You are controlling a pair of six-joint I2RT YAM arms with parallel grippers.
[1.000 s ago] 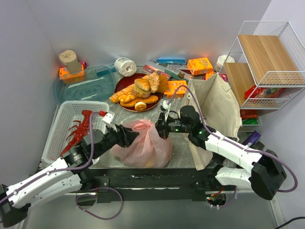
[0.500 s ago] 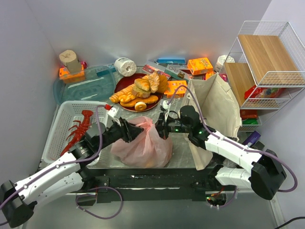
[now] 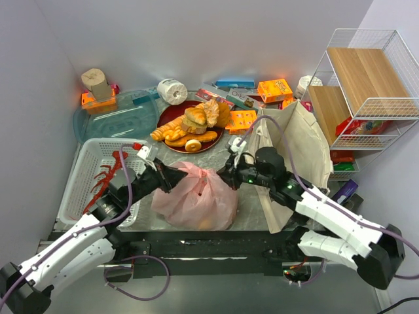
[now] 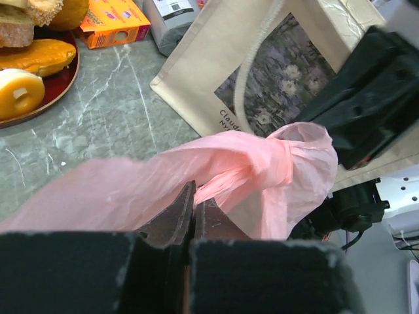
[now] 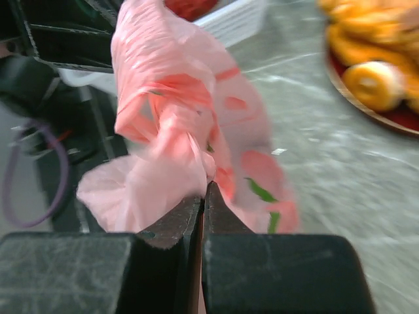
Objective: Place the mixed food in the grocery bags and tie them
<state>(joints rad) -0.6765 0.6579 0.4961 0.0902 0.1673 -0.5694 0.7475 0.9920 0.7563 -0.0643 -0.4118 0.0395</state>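
The pink plastic grocery bag [image 3: 196, 199] sits on the marble table between both arms, its top gathered into twisted handles. My left gripper [image 3: 175, 178] is shut on the left handle strand [image 4: 226, 183]. My right gripper [image 3: 226, 178] is shut on the right side of the bunched pink plastic [image 5: 167, 163]. A knotted loop of the bag [image 4: 288, 154] shows in the left wrist view. Green and red shapes [image 5: 262, 191] are printed on the film. The beige canvas tote [image 3: 298, 147] with a dark printed panel [image 4: 275, 85] stands just right of the bag.
A red plate [image 3: 171, 114] of breads lies behind the bag. A white basket [image 3: 91, 160] holding a red lobster [image 3: 108, 178] is at the left. Orange boxes [image 3: 275, 89], a clear tub [image 3: 118, 114] and a wire shelf [image 3: 366, 85] line the back and right.
My left gripper closed on the left handle. The right arm shifted a little right and kept its hold. The bag's top is now drawn between both grippers.
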